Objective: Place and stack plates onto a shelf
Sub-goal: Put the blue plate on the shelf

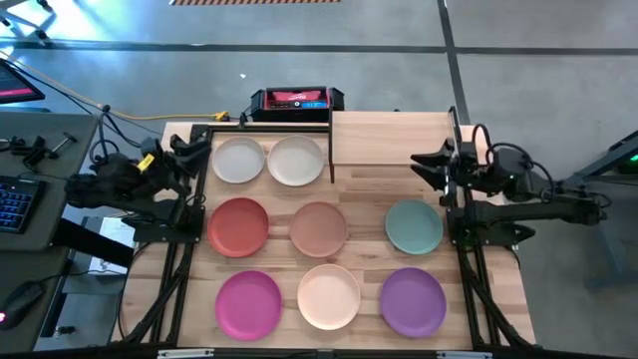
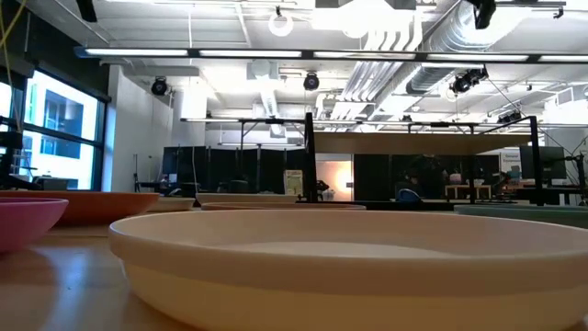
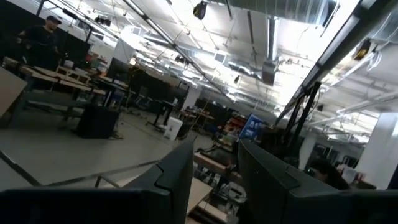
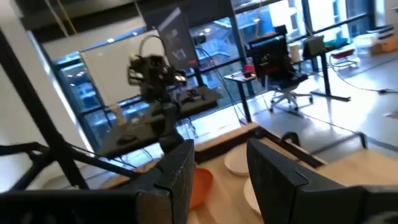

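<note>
Eight plates lie flat on the light-wood table in three rows. The far row has white (image 1: 237, 160) and cream (image 1: 296, 160). Coral red (image 1: 238, 226), dusty pink (image 1: 319, 228) and mint green (image 1: 414, 226) form the middle row. Nearest are magenta (image 1: 248, 304), peach (image 1: 329, 296) and purple (image 1: 412, 301). In the low view the peach plate (image 2: 349, 267) fills the foreground. The shelf (image 1: 394, 140), a small wood panel with black posts, stands at the far right. My left gripper (image 1: 191, 152) hovers open at the far left, my right gripper (image 1: 427, 166) open beside the shelf's near edge. Neither touches anything.
A red-and-black device (image 1: 296, 100) sits beyond the table's far edge. Black frame rails (image 1: 184, 259) run along both table sides. A keyboard (image 1: 14, 202) and cables lie on a desk to the left. A person (image 3: 42, 38) stands far off in the room.
</note>
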